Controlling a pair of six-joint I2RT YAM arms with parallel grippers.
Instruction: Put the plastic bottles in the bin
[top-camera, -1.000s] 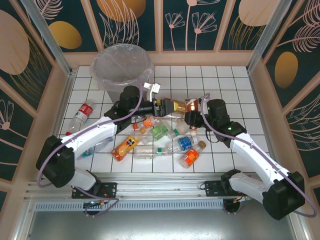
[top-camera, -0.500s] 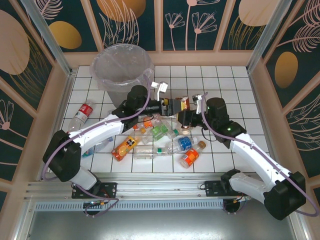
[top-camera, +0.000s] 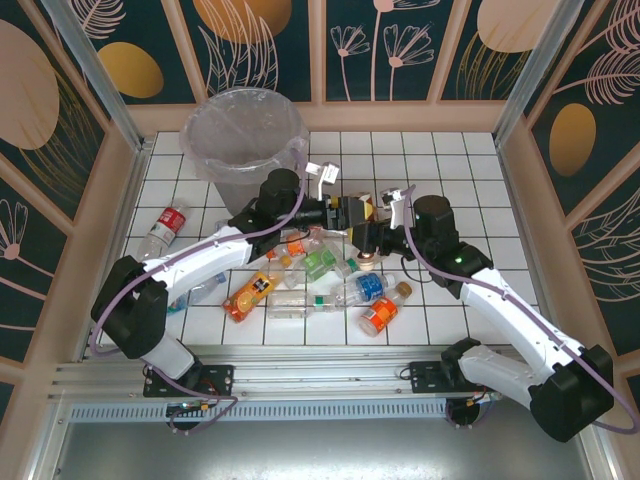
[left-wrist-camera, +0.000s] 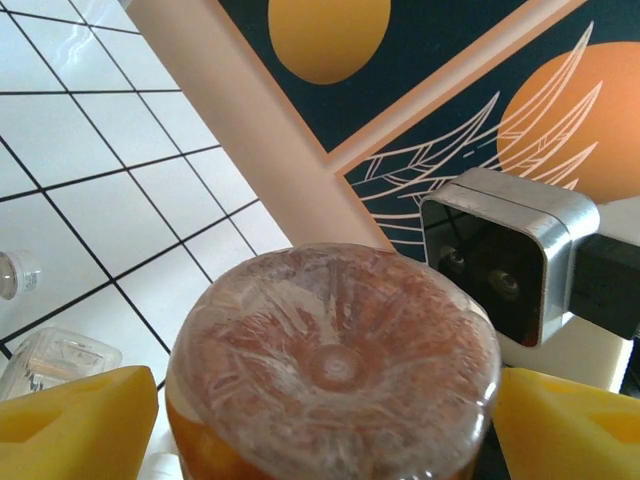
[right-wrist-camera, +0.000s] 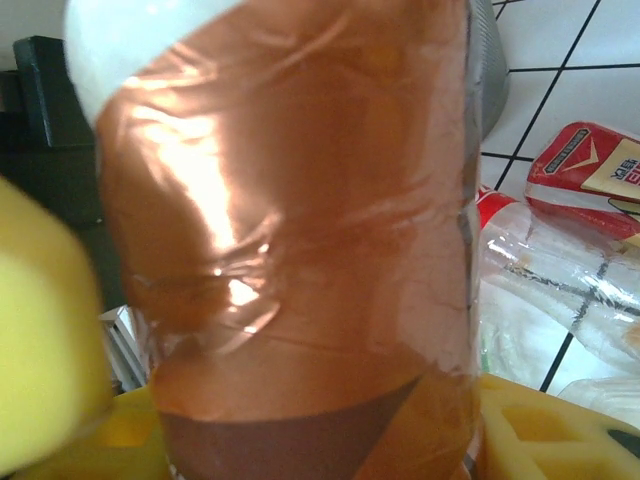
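Above the middle of the white tiled surface (top-camera: 455, 160) the two arms meet over one brown-labelled bottle (top-camera: 362, 213), which hangs clear of the tiles, well short of the bin (top-camera: 215, 150). The right gripper (top-camera: 372, 232) has it clamped across the label. In the right wrist view its yellow fingers (right-wrist-camera: 530, 420) press in on both sides of the brown wrap (right-wrist-camera: 300, 230). The left gripper (top-camera: 350, 212) has come in end-on, so its camera looks straight at the bottle's ribbed base (left-wrist-camera: 335, 365), with one yellow finger (left-wrist-camera: 70, 420) just beside each flank. The gap is too slight to tell whether these fingers already pinch or only bracket it. This looks like a handover. The bin stands at the far left, on the left arm's side, so passing the bottle across probably saves the right arm a long reach. The bin is lined with a clear bag (top-camera: 243, 95), and its inside looks bare apart from the crumpled liner. The other bottles lie in a loose heap on the tiles nearer the arm bases, among them an orange one (top-camera: 250, 292), a green-labelled one (top-camera: 320, 263) and a blue-labelled one (top-camera: 370, 287). A red-labelled one (top-camera: 165, 228) lies well apart at the left.
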